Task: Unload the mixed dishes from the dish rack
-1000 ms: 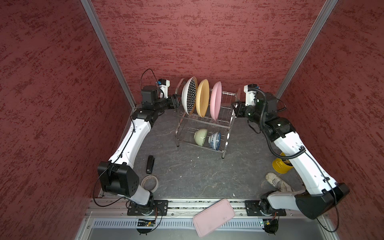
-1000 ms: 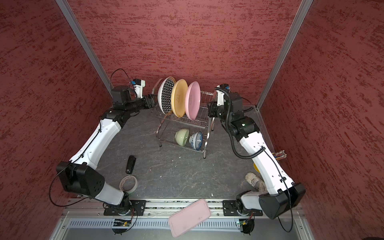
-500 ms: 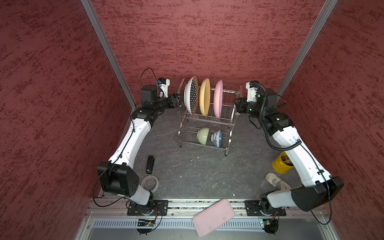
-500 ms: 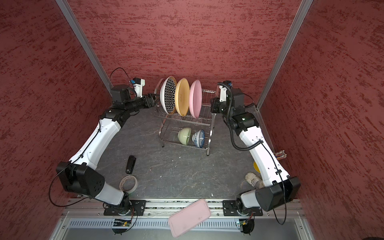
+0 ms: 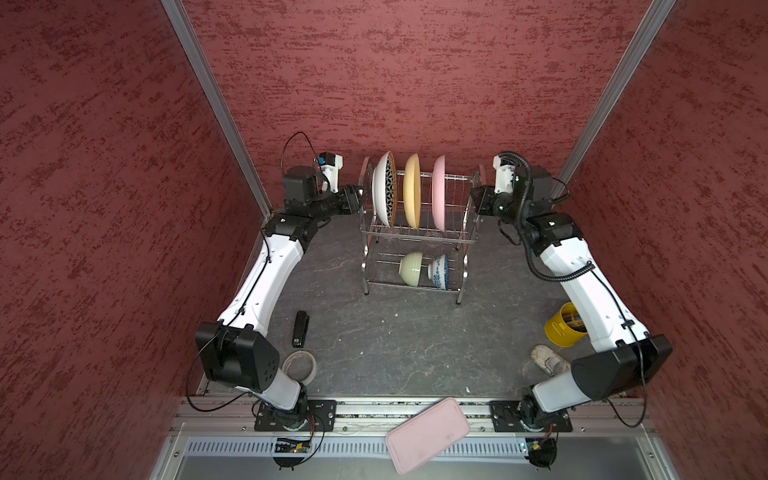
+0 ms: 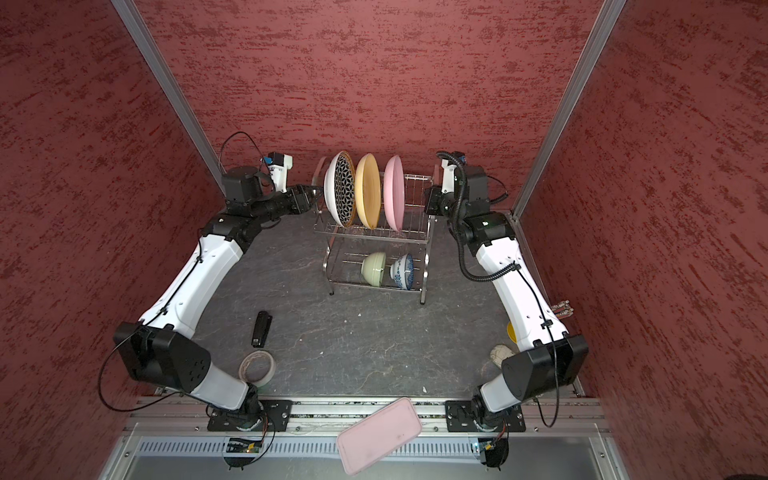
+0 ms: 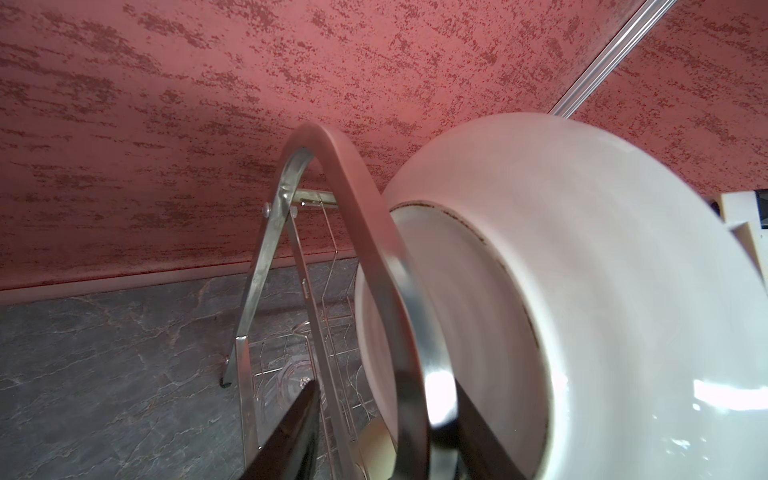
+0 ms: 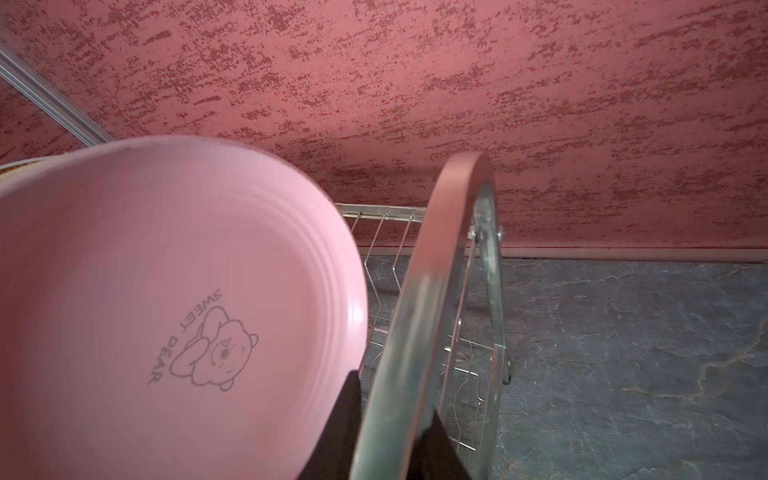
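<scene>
The dish rack (image 5: 419, 240) stands near the back wall. Its upper tier holds a black-and-white plate (image 5: 384, 195), a yellow-orange plate (image 5: 412, 195) and a pink plate (image 5: 439, 199), all on edge. A pale green bowl (image 5: 411, 269) and a blue-floral bowl (image 5: 438, 270) lie on the lower tier. A clear cup (image 7: 296, 376) shows through the wires. My left gripper (image 5: 357, 199) (image 7: 382, 386) straddles the rack's left side frame (image 7: 353, 199); one finger touches it and the other stands apart. My right gripper (image 5: 476, 199) (image 8: 395, 395) is shut on the right side frame (image 8: 436, 249).
A black stapler-like thing (image 5: 300, 328) and a tape roll (image 5: 300, 365) lie at front left. A yellow cup of sticks (image 5: 565, 328) and a white rag (image 5: 548, 359) sit under my right arm. A pink tray (image 5: 428, 434) overhangs the front rail. The back wall is close behind the rack.
The rack has swung from skewed to square with the back wall and shifted slightly right. My right gripper moved with its right side frame; my left hardly moved. The left jaws have narrowed.
</scene>
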{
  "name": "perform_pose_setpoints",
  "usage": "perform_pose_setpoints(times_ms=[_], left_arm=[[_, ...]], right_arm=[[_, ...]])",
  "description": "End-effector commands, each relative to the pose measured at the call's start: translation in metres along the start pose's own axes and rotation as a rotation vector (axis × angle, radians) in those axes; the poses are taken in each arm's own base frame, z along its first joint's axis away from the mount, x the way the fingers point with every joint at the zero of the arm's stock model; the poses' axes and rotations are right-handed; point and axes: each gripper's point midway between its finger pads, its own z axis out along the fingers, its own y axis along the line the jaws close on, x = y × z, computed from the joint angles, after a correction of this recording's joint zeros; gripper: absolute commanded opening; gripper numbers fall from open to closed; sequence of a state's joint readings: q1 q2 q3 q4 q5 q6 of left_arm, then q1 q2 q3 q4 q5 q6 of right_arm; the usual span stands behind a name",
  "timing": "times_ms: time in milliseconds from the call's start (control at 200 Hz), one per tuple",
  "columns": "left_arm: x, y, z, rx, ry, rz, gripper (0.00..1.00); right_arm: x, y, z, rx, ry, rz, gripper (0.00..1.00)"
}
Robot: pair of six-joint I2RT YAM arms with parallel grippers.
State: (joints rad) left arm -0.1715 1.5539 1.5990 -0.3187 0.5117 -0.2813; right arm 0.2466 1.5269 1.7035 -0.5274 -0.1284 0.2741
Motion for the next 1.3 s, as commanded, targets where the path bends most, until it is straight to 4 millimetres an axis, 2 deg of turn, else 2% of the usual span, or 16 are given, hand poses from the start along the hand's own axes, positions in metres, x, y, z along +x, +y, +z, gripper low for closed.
perform_pose_setpoints(times_ms=[0,446,631,902,1137,1298], left_arm=[[-0.007,-0.002,0.004,0.001,-0.009,0.024,0.43],[-0.007,-0.007,0.012,0.007,-0.003,0.037,0.42],[-0.009,-0.005,0.015,0.002,-0.005,0.039,0.35],[-0.014,-0.001,0.022,-0.013,-0.003,0.037,0.32],[-0.018,0.002,0.026,-0.021,-0.004,0.041,0.18],[-0.020,-0.001,0.029,-0.014,0.000,0.039,0.12]], right_arm=[[-0.016,-0.003,-0.002,0.016,-0.039,-0.024,0.19],[-0.027,-0.009,0.017,0.039,-0.030,-0.046,0.18],[-0.031,-0.015,0.025,0.043,-0.030,-0.036,0.17],[-0.033,-0.020,0.031,0.042,-0.038,-0.024,0.16],[-0.040,-0.023,0.029,0.044,-0.061,-0.018,0.15],[-0.042,-0.024,0.029,0.043,-0.065,-0.014,0.14]])
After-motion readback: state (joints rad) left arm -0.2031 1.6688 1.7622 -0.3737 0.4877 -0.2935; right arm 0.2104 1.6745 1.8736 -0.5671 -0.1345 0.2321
